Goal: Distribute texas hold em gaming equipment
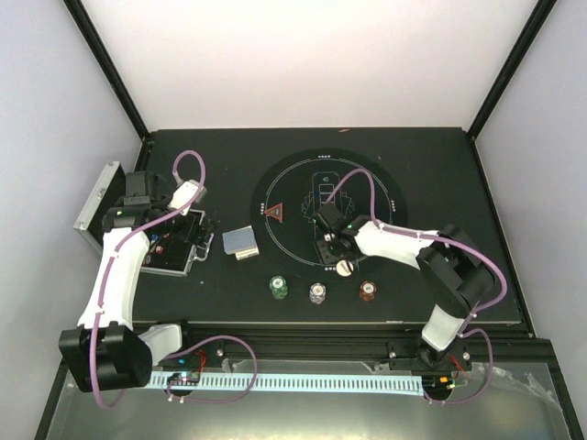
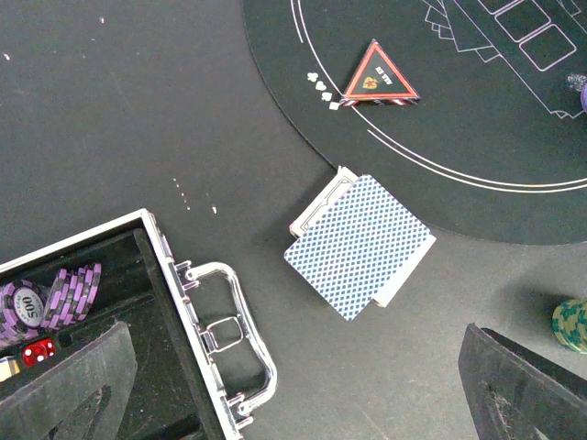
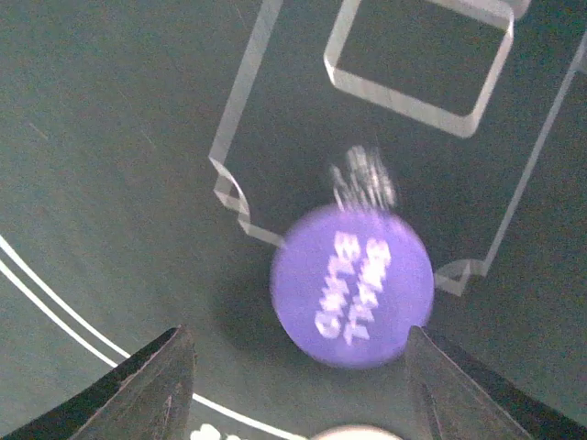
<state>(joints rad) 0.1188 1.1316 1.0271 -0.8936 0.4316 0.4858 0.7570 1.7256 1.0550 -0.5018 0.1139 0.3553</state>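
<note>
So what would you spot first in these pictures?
Probably the bright purple disc on the round black mat, inside the open right gripper. Then the red triangle marker near the mat's edge, and the blue-backed cards just off it beside the silver case.

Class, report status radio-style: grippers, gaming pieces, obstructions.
Left gripper open above card deck. Right gripper open, astride purple button disc on mat. Nothing in the way.

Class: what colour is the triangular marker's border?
The triangular marker has a red border; clearest in left wrist view.
</note>
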